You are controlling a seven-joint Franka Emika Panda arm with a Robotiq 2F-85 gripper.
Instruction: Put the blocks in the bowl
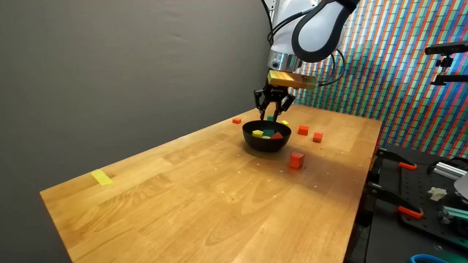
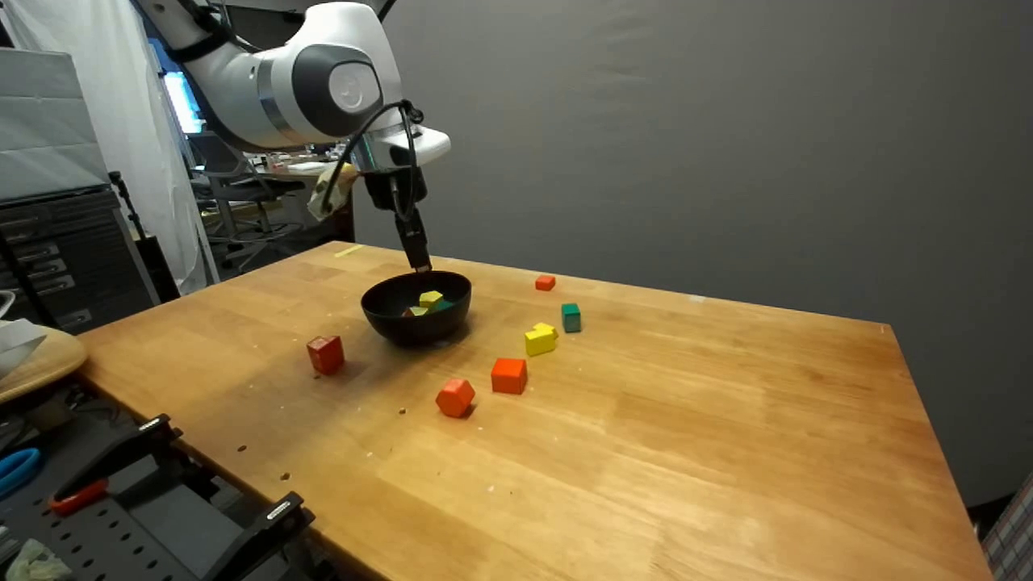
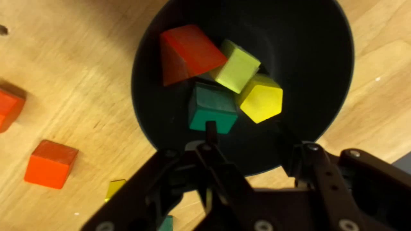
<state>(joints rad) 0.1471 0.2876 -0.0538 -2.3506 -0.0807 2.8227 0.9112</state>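
Hovering near the bowl (image 1: 266,145): gripper (image 1: 268,118), jaws parted, empty | bowl lies inboard of the table's (image 1: 204,204) edges, four blocks (image 3: 237,72) inside, others outside | hazard: low sideways travel could tip it

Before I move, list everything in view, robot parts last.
table: 1, brown, under bowl
bowl: 1, black, tabletop
wedge-shaped block: 1, red, in bowl
pentagonal block: 1, yellow, in bowl
other blocks: 2, green and yellow-green, in bowl
lone block: 1, red, tabletop
scattered blocks: 3, orange, tabletop
loose block: 1, green, tabletop
stray blocks: at least 1, yellow, tabletop
tape strip: 1, yellow, tabletop
clamps: 2, black-orange, table's edge
patterned backdrop: 1, multicoloured, background
drawer cabinet: 1, dark, background
arm: 1, white, above table
end effector: 1, black, near bowl, open
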